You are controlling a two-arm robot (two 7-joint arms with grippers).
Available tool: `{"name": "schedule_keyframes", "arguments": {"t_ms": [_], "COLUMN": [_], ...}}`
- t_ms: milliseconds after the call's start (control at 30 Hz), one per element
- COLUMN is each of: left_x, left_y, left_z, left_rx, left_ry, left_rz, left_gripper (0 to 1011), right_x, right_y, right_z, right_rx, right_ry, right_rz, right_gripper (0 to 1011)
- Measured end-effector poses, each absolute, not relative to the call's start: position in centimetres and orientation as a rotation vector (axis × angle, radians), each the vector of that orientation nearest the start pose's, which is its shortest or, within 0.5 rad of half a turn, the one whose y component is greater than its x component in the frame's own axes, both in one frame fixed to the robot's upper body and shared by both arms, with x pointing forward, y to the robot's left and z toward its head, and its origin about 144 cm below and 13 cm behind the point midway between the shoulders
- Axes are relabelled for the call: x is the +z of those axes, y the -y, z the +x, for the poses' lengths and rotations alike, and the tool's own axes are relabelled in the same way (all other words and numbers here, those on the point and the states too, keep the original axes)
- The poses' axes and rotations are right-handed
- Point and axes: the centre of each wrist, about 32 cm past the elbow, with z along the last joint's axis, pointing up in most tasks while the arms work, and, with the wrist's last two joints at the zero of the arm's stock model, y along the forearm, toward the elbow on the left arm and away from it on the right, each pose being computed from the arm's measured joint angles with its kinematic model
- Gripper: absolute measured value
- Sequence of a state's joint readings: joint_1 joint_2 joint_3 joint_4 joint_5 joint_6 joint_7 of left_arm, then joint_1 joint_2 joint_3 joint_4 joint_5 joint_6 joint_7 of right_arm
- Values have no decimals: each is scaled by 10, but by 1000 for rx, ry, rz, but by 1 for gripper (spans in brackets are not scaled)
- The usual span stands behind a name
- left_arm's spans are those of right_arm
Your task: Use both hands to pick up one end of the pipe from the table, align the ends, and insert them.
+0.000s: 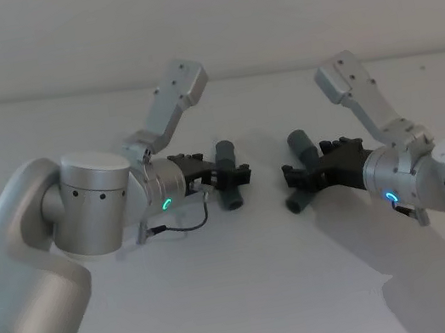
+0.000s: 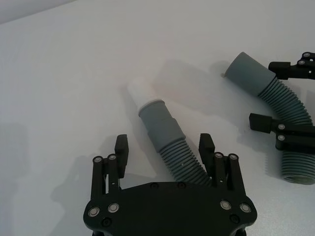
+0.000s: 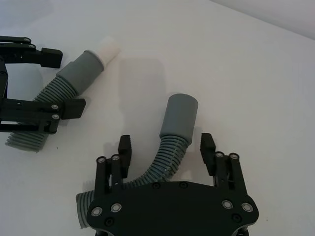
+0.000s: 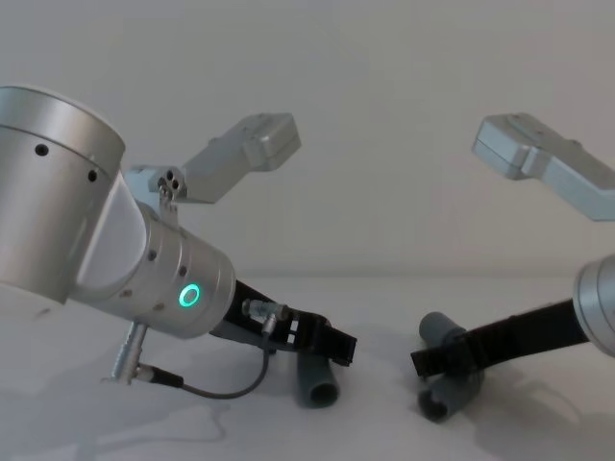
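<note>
Grasp step, mid-frame: left gripper (image 2: 164, 145) gapes empty astride one pipe piece (image 2: 166, 129), right gripper (image 3: 167, 144) likewise astride the elbowed piece (image 3: 179, 115); next, clamp both, lift

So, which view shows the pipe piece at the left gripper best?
The left wrist view. There the pipe piece lies between the open jaws of the left gripper, with ribs, smooth end and pale tip clear. The right wrist view shows it farther off, partly behind that gripper; head and chest views show a dark stub.
</note>
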State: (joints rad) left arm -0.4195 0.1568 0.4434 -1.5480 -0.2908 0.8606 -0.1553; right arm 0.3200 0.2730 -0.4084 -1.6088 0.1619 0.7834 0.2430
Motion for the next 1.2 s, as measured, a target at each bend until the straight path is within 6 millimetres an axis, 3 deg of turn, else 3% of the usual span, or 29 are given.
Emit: {"name": "schedule_keyframes", "arguments": {"t_ms": [100,300,567,700,1200], "left_x": [1257,1257,1257,1257,1257], "left_y": [-137,-137,-136,-136,-137], "left_z": [533,533,533,534,533], "left_rx": [952,952,951,951,950], "left_ry": [-329,-328,-328,-328,-323], "left_rz": [495,497,498,498,500], "left_gripper": [832,654,426,342,342], "right_x": [1233,1232,1232,1232,1232], "right_y": [181,181,181,181,181], "right_z": [515,515,515,515,515], "right_rx": [-991,-990,-988,-988,-986], "right_ry": [-222,-223,-223,-223,-220], "right_rz": [-574,-574,-573,-573,-574], "right_gripper": [788,541,334,298,285]}}
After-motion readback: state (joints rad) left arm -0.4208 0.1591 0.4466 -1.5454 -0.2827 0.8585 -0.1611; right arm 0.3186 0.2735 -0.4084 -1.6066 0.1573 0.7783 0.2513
